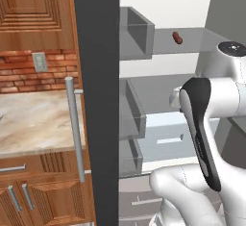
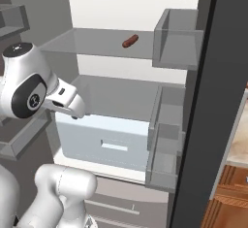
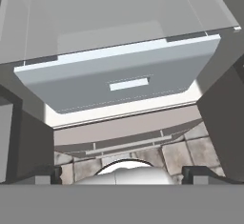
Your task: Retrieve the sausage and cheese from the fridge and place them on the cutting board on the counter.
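The fridge [image 2: 145,8] stands open, and the sausage [image 2: 130,41] lies alone on the upper shelf [image 2: 87,42], in the upper middle of the right base view and the upper right of the left base view at [image 1: 178,38]. Its long axis runs aslant across the shelf — tilted up to the right in the right base view — and it sits well back from the shelf's front edge. The gripper [image 3: 123,174] is released, with the two finger tips set wide apart at the bottom corners of the hand view and nothing between them. The hand points down and inward at the pale drawer [image 3: 119,82] in the middle of that view, so the sausage lies above the tool's present line of sight, one shelf level higher than the white hand seen at the left of the right base view. The coming move therefore turns on raising and re-aiming the hand upward and further into the fridge — then turning the jaws to close across the sausage's short width. The counter [image 1: 33,119] shows at the left of the left base view, beyond the dark door edge.
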Available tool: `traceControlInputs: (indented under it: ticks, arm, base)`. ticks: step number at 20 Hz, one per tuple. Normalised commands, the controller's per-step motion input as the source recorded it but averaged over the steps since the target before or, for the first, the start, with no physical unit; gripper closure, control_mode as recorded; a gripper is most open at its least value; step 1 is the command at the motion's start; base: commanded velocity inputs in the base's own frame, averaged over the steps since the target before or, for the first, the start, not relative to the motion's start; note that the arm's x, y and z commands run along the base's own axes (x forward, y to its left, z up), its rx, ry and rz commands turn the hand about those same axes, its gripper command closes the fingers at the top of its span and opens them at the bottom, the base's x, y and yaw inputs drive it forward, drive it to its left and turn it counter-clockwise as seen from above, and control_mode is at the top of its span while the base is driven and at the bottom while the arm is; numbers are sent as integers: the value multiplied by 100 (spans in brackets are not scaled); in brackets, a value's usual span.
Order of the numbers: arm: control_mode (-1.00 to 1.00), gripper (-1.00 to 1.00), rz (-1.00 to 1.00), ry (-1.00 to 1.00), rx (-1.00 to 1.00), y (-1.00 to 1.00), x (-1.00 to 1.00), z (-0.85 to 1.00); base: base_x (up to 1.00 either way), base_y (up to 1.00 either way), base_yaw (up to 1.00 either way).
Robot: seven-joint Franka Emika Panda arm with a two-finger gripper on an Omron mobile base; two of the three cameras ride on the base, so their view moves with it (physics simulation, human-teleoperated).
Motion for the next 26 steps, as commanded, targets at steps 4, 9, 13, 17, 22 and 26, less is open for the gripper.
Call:
traceControlInputs:
  ticks: [4, 9, 13, 17, 22, 26]
  arm:
    - [100, -100, 0, 0, 0, 0, 0, 0]
    - [100, -100, 0, 0, 0, 0, 0, 0]
    - [100, -100, 0, 0, 0, 0, 0, 0]
    - [-100, -100, -1, -4, 0, -38, 19, 18]
    - [-100, -100, -3, -11, 0, -61, 14, 69]
    - [-100, -100, -3, -5, 0, -29, 39, 53]
  base:
    - [59, -56, 0]
    - [49, -68, 0]
    - [54, -77, -1]
    - [32, -40, -1]
    - [0, 0, 0]
    - [0, 0, 0]
